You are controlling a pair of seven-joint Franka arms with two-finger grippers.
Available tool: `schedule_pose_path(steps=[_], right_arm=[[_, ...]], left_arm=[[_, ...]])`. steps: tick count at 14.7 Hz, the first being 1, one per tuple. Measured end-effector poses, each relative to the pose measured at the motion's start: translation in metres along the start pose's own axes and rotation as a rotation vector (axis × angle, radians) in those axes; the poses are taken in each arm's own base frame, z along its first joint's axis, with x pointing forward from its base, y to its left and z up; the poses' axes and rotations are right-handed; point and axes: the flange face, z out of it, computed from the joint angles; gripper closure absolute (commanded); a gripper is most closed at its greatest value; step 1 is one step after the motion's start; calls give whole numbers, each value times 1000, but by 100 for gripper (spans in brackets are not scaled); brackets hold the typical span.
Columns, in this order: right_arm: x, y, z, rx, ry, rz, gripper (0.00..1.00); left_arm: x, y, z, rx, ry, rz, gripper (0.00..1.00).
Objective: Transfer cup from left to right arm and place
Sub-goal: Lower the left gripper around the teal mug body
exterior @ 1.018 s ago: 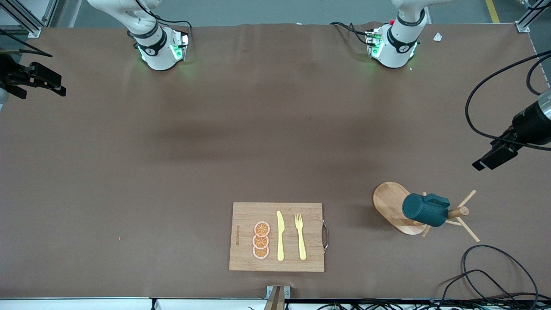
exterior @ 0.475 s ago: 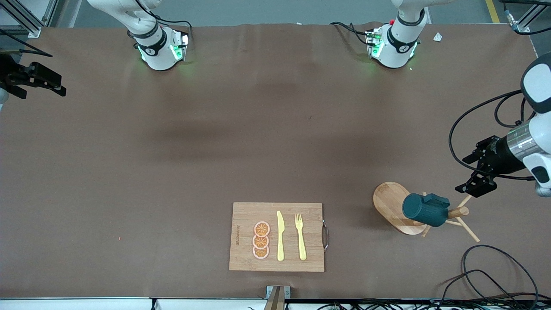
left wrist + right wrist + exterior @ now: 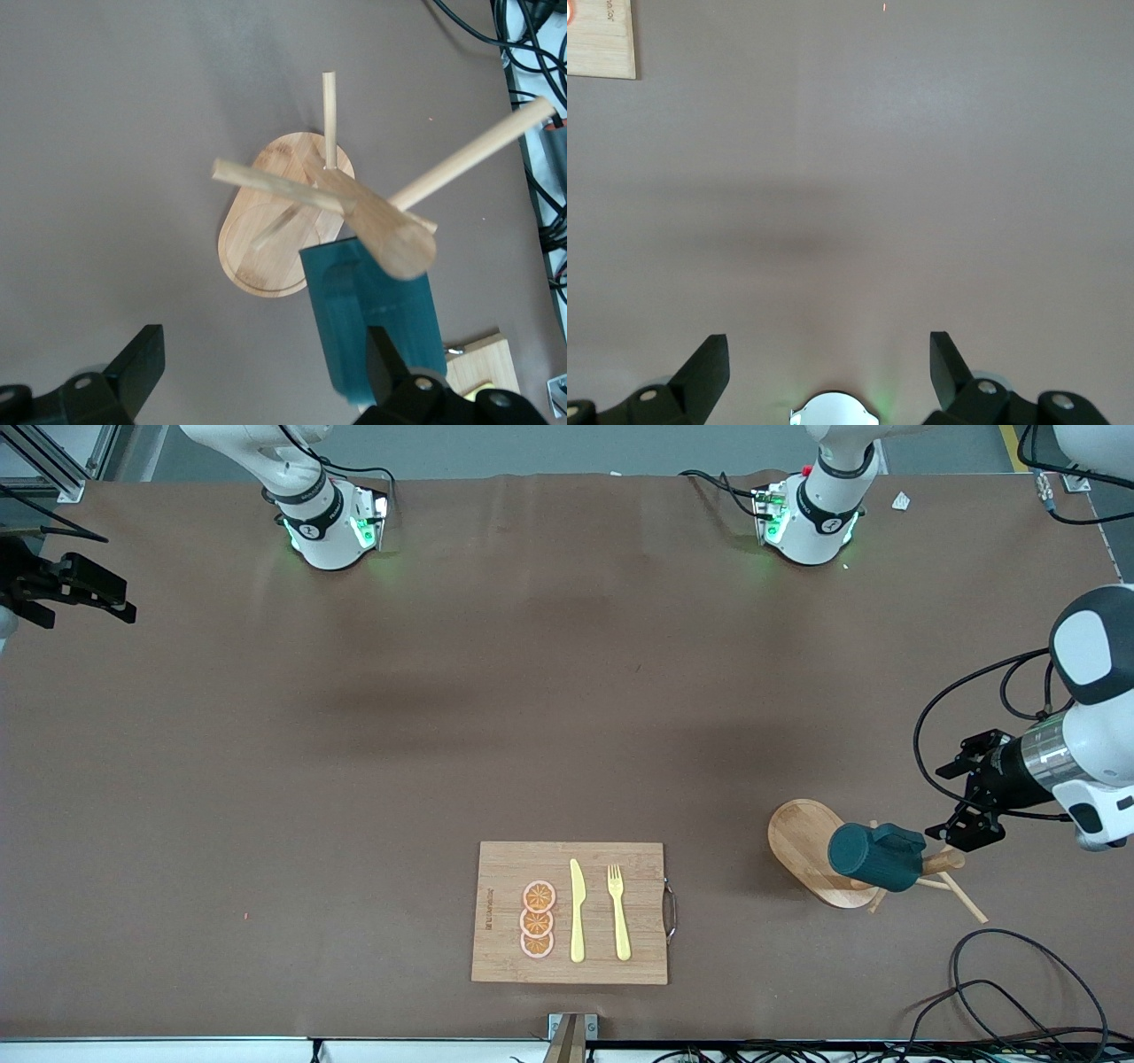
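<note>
The dark teal ribbed cup [image 3: 873, 856] hangs tilted on a peg of the wooden rack [image 3: 943, 861], whose oval base [image 3: 802, 837] stands toward the left arm's end of the table. My left gripper [image 3: 941, 802] hovers open just beside the rack's top, holding nothing. In the left wrist view the cup [image 3: 372, 310] lies partly under one finger [image 3: 385, 359], not between the two; the gripper [image 3: 266, 363] has bare table in its gap. My right gripper [image 3: 124, 600] waits open at the right arm's end, shown over bare table in its wrist view [image 3: 828, 363].
A bamboo cutting board [image 3: 505, 868] near the front edge carries orange slices [image 3: 537, 919], a yellow knife [image 3: 577, 912] and a yellow fork [image 3: 617, 912]. Loose black cables [image 3: 1019, 992] lie nearer the front camera than the rack.
The left arm has swung in from the table's end and come down toward the rack and cup, jaws staying open. The right arm has not moved.
</note>
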Motion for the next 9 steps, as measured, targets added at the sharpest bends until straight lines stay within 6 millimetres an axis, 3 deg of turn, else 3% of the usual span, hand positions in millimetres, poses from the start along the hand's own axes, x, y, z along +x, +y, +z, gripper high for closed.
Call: schedule_pose_path(steps=[3,9], right_arm=[[0,0,0,0,0,0,0],[0,0,0,0,0,0,0]], left_arm=[[4,2,13,4,-5,-90,0],[4,12,8,-85,1,-226,0]])
